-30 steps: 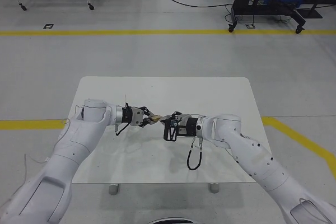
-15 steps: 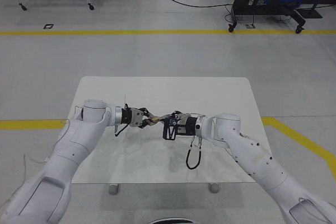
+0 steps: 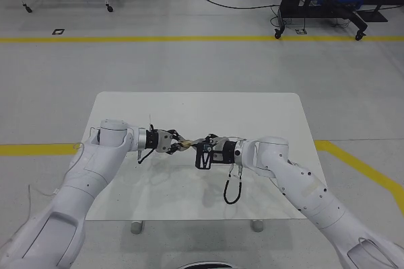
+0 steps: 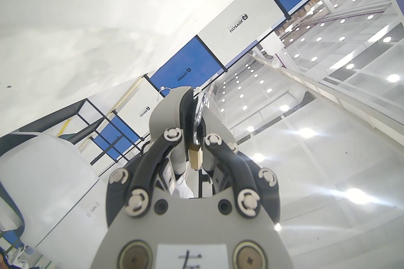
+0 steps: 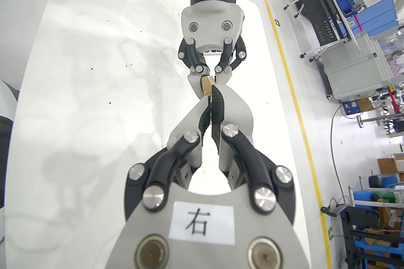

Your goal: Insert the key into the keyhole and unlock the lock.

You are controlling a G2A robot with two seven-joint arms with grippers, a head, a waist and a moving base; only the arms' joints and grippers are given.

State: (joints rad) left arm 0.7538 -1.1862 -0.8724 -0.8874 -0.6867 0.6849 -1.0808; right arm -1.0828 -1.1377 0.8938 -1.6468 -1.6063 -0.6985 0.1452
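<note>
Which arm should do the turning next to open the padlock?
Right, most likely: the right gripper is shut with its tips against the brass padlock, which the left gripper clamps. The key itself is hidden.

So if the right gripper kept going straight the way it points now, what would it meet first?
The small brass padlock, clamped in the left gripper facing it. The right gripper has its closed fingertips right at the padlock's end, seemingly touching, though depth is hard to judge.
</note>
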